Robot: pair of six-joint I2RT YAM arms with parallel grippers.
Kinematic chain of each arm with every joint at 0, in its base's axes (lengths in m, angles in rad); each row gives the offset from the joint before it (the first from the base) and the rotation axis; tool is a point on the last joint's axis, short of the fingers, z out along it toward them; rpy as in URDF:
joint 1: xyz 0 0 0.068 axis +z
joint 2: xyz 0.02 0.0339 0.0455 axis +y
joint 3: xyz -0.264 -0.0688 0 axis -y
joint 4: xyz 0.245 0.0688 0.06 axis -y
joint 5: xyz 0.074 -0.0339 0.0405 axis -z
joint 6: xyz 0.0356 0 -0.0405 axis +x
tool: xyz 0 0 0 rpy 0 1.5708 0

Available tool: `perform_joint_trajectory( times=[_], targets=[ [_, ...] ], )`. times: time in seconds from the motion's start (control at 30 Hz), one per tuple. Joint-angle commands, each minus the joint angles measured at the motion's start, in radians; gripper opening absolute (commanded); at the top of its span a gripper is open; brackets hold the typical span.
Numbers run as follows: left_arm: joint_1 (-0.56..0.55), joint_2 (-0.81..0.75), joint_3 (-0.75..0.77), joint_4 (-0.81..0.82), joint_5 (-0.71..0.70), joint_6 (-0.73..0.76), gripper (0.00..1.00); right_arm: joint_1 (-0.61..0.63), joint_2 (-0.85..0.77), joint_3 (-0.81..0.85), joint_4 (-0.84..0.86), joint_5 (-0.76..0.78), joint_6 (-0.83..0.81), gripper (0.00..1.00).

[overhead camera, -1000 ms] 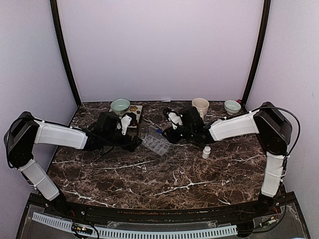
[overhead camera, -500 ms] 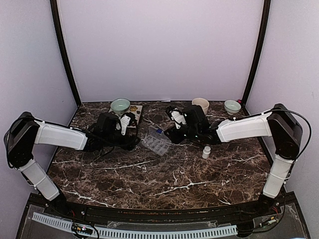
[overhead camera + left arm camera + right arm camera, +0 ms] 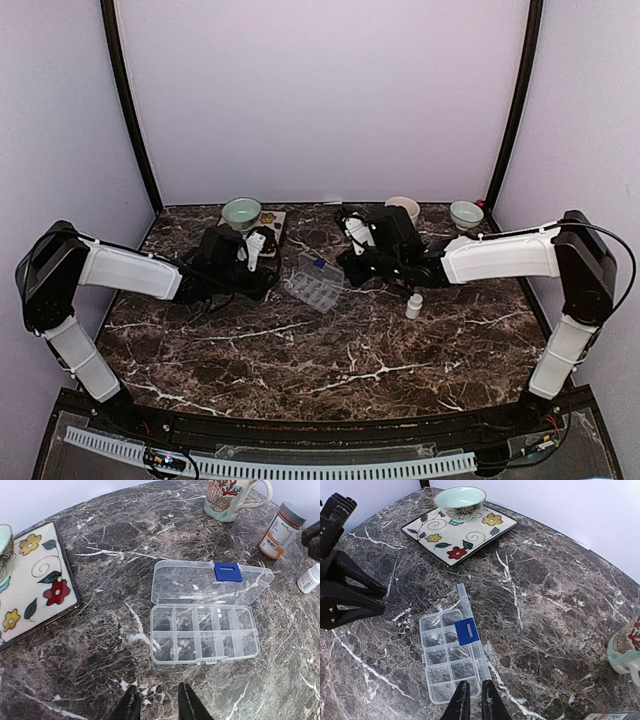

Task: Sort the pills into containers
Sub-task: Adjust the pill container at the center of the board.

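Note:
The clear pill organizer (image 3: 313,285) lies open near the table's middle, its cells (image 3: 202,640) empty and its lid (image 3: 210,582) with a blue latch (image 3: 228,572) standing up. No pills show in any view. My left gripper (image 3: 157,690) hovers just left of the box (image 3: 450,655), its jaws a small gap apart with nothing between them. My right gripper (image 3: 475,684) hangs over the box's right end. Its jaws are nearly together and hold nothing.
An orange bottle (image 3: 277,530) and a small white bottle (image 3: 413,305) stand right of the box. At the back are a flowered plate (image 3: 457,532) with a green bowl (image 3: 241,211), a mug (image 3: 227,497) and a second bowl (image 3: 466,213).
Both grippers have narrowed, the left from wide open to a small gap, the right almost fully. The right arm has swung outward and raised its gripper a little.

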Motion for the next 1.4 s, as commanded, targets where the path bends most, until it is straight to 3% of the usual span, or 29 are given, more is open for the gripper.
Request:
perform_joint_trajectory(
  times=[0.0, 0.63, 1.37],
  targets=[
    [0.003, 0.061, 0.062, 0.015, 0.066, -0.012, 0.25, 0.025, 0.059, 0.057, -0.021, -0.038, 0.019, 0.09],
    [-0.007, 0.258, 0.261, -0.069, 0.114, 0.006, 0.19, 0.033, 0.247, 0.215, -0.063, -0.073, 0.044, 0.06],
    [-0.034, 0.328, 0.284, -0.129, 0.081, 0.011, 0.11, -0.038, 0.275, 0.242, -0.078, -0.054, 0.065, 0.05]
  ],
)
